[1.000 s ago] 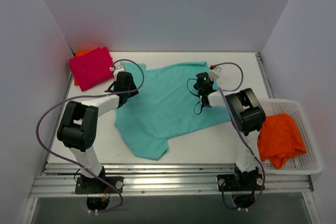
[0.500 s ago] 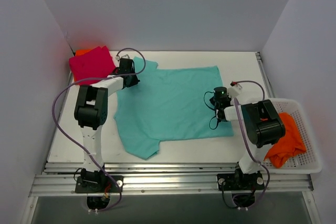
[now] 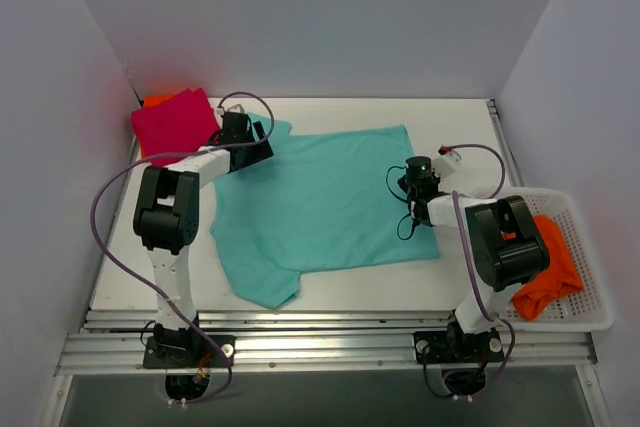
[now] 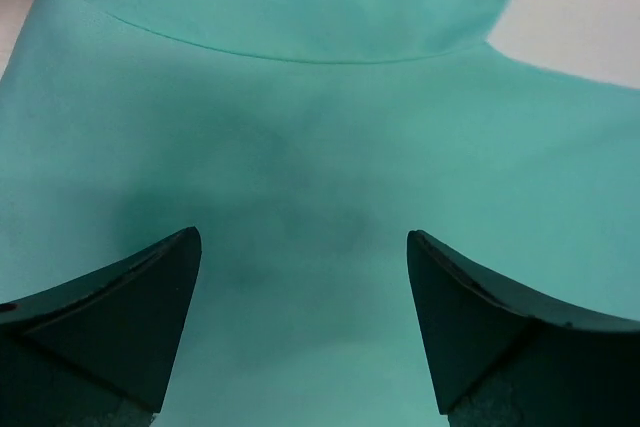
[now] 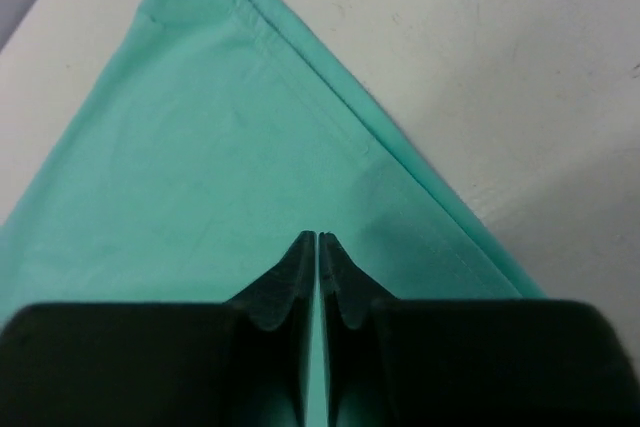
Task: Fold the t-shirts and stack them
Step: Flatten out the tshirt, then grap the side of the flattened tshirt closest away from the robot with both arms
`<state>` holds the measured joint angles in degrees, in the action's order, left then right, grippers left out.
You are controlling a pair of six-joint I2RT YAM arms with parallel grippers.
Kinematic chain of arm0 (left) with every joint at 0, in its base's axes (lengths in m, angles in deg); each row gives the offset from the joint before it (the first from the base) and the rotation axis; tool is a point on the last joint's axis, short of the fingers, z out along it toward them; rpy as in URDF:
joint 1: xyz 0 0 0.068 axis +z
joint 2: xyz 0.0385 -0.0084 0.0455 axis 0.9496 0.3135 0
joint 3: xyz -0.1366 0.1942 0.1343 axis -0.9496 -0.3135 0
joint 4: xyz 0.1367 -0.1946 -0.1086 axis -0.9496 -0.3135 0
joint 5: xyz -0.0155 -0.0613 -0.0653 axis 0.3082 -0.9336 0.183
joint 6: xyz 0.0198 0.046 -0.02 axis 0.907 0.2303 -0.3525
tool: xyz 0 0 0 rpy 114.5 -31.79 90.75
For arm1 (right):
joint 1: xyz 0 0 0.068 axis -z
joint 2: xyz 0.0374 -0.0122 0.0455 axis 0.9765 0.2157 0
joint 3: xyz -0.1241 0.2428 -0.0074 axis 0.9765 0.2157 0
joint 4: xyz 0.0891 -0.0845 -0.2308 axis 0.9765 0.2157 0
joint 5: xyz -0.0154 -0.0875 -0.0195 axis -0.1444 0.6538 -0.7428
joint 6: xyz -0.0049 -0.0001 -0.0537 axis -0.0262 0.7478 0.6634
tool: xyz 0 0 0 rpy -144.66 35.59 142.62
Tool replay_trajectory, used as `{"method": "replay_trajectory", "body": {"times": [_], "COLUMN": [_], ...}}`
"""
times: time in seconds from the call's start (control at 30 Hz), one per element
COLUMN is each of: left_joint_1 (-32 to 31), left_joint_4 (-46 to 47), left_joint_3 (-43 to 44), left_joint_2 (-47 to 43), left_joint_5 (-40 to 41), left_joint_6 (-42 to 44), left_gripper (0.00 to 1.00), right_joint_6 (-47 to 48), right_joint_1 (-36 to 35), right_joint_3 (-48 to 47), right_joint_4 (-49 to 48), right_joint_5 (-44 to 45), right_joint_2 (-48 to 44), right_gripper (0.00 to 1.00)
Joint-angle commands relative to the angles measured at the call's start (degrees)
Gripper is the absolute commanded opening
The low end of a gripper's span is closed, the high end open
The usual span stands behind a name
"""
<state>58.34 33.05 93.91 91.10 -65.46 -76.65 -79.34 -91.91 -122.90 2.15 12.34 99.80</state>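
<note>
We're seeing the teal t-shirt (image 3: 320,207) lying spread flat on the table (image 3: 455,122), with one sleeve pointing to the far left corner and the other toward the near edge. The left fingers (image 4: 130,317) are hanging wide apart, released, just over the cloth by the far-left sleeve seam and gripping nothing. The right fingers (image 5: 292,282) are clenched together, tips down on the shirt's right side just inside the hem. The cloth around them is lying flat with no pucker, so we're not able to tell whether any fabric is nipped between them. We're reading the shirt as light, thin and fully limp: it's going to drape, drag and wrinkle, and a single-point pull is probably going to skew it rather than move it whole. We're guessing it's sliding easily on the table when tugged. We're favouring pinches where the fabric is doubled (hem corners, sleeve seam, shoulder), with both arms taking matched points on one side so the fold line is staying straight. Pinching mid-panel is risking bunching or catching one layer only. Nothing fragile here; the main risk is cloth slipping out of a shallow pinch. The folded magenta t-shirt (image 3: 175,125) is sitting at the far left corner on an orange one (image 3: 152,100), so we're taking that as the stack spot. Another orange t-shirt (image 3: 545,267) is lying crumpled in the white basket (image 3: 598,319) on the right.
</note>
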Motion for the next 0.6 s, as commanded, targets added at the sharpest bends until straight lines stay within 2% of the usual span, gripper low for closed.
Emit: {"method": "replay_trajectory", "body": {"times": [0.0, 0.03, 0.07, 0.13, 0.17, 0.3, 0.33, 0.5, 0.57], "left_joint_1": [-0.2, -0.4, -1.4, -2.8, -3.8, -14.3, -16.0, -23.3, -29.4], "left_joint_4": [6.2, 6.2, 6.1, 8.2, 7.9, 4.3, 2.3, -5.9, -9.9], "left_joint_3": [-4.3, -5.4, -6.8, -12.6, -14.9, -27.2, -31.9, -45.5, -51.0], "left_joint_2": [-11.7, -14.0, -19.4, -25.6, -32.0, -46.9, -49.2, -62.8, -68.1], "left_joint_5": [1.5, 2.6, 5.8, 9.1, 11.0, 24.6, 26.2, 28.9, 31.0], "left_joint_6": [0.0, 0.1, 0.2, -0.3, -1.0, -3.4, -4.6, -19.3, -25.4], "left_gripper": [0.94, 0.94, 0.94, 0.94, 0.94, 0.94, 0.94, 0.94, 0.94], "right_joint_6": [2.0, 2.4, 2.5, 3.2, 3.1, -0.1, -1.6, -6.4, -9.0], "right_joint_1": [-1.7, -2.6, -3.7, -8.8, -10.7, -20.4, -24.3, -33.2, -38.5], "right_joint_3": [-2.2, -2.4, -2.4, -2.8, -2.7, 0.3, 1.3, 8.3, 9.4], "right_joint_4": [0.5, 2.1, 3.6, 8.5, 10.2, 16.8, 18.2, 23.0, 26.4], "right_joint_5": [1.7, 4.4, 6.7, 12.1, 17.1, 27.7, 29.1, 30.2, 31.6], "right_joint_2": [-2.3, -3.6, -7.0, -10.8, -14.5, -24.2, -26.0, -38.0, -41.3], "right_gripper": [0.28, 0.49, 0.77, 0.85, 0.87, 0.87, 0.87, 0.84, 0.83]}}
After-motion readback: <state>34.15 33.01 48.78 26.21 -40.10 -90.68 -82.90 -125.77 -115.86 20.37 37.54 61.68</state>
